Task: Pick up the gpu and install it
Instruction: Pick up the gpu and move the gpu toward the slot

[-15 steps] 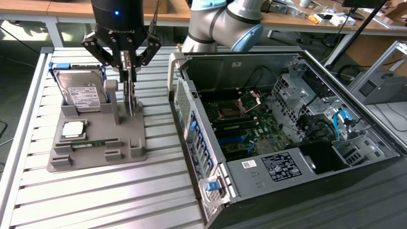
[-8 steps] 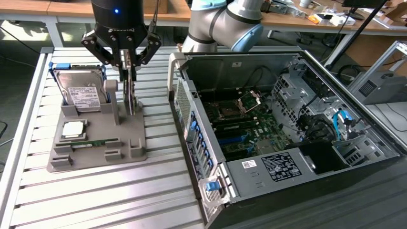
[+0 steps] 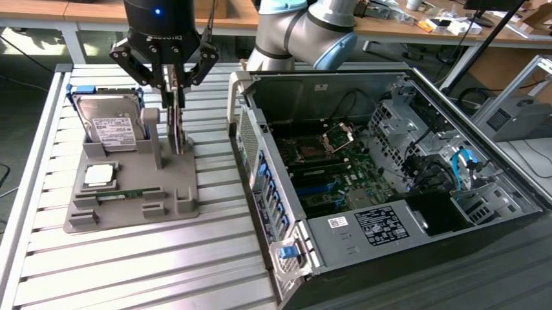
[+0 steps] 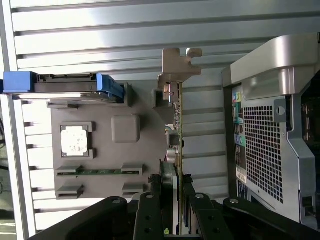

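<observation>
I am watching the tool (image 3: pixel 175 90) (image 4: pixel 172 200) hanging straight down over the grey holder (image 3: pixel 129 210) (image 4: pixel 140 112), which is lying on the slatted table (image 3: pixel 129 271) (image 4: pixel 100 30) at the exterior view's left. The tool is pinching the top edge of the gpu (image 3: pixel 180 129) (image 4: pixel 176 125), one side pressing on each face of the card. The gpu is standing on edge, upright, with its lower edge sitting in the holder's slot at the holder's right side, so it is not lifted clear. In the wrist view its metal bracket (image 4: pixel 180 62) is sticking out at the end away from the tool.

Just left of the gpu in the exterior view, the drive (image 3: pixel 112 119) (image 4: pixel 65 85) is leaning in its own cradle at the holder's far end. Nearer to the camera, the cpu (image 3: pixel 99 174) (image 4: pixel 75 140) is lying flat in a square pocket, and the memory stick (image 3: pixel 129 192) (image 4: pixel 100 171) is lying just beyond it toward the holder's near end.

The open case (image 3: pixel 371 161) (image 4: pixel 270 125) is lying on its side at the exterior view's right, just beside the holder, with its board (image 3: pixel 332 168) facing up.
</observation>
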Robot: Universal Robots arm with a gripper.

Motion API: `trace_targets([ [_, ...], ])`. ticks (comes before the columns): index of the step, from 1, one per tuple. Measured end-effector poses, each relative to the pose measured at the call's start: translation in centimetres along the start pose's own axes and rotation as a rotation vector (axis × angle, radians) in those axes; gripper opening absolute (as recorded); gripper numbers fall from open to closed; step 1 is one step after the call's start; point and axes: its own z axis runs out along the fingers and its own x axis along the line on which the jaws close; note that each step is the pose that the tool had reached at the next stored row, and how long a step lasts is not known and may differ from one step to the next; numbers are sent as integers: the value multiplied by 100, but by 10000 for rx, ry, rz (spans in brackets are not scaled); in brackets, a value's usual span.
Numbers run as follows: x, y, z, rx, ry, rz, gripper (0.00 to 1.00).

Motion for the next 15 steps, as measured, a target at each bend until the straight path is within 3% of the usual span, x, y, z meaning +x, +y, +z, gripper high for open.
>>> trace_targets([
  [15, -2, 1, -80, 0, 0, 0, 27],
])
